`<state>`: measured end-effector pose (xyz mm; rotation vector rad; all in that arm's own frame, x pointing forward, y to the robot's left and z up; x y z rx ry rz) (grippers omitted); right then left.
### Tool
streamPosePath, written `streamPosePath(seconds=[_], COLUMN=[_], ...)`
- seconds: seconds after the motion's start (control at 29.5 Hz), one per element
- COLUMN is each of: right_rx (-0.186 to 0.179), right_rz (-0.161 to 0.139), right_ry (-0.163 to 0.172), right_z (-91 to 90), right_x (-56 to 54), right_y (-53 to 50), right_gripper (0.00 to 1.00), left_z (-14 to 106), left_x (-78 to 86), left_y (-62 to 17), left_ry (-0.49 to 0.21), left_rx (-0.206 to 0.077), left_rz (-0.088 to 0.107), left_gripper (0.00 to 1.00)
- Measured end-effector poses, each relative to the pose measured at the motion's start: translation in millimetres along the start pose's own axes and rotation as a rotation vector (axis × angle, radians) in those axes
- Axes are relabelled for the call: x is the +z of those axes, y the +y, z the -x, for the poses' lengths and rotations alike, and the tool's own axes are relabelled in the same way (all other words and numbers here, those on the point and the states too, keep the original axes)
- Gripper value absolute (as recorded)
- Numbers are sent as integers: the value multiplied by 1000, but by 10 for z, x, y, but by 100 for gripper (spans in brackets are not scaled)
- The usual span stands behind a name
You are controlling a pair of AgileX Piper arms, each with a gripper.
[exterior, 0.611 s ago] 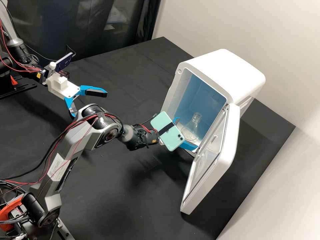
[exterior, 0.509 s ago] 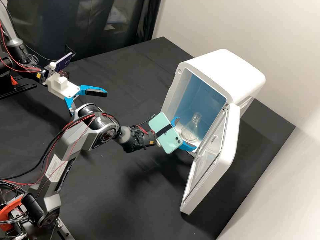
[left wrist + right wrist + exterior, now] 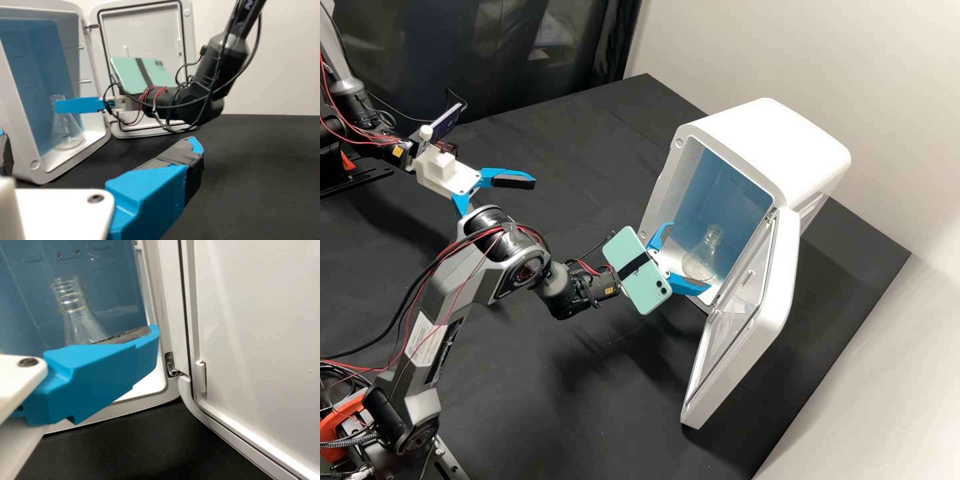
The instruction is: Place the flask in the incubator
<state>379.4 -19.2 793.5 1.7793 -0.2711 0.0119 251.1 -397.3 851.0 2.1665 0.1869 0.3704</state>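
Flask [image 3: 705, 257] upright inside incubator [image 3: 780, 143] (door [image 3: 753, 293] open), right gripper [image 3: 675, 261] at its mouth, 2 fingers [image 3: 659, 235] spread, left gripper [image 3: 490, 191] well apart above bench [image 3: 587, 147], fingers [image 3: 508, 178] spread

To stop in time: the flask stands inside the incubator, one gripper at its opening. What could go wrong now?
The right gripper is open at the incubator mouth, a finger near the flask; a sideways pull might tip it. The door hangs open beside the gripper and could be struck.
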Motion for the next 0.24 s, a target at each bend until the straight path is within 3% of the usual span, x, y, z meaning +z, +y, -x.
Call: streamPosePath(seconds=[0.24], right_rx=[0], right_rz=[0], right_ry=[0], right_z=[0], right_x=[0], right_y=[0], right_gripper=[100], left_z=[49], left_x=[-19], left_y=[-10], left_ry=[44], left_rx=[91], left_rz=[50], left_gripper=[100])
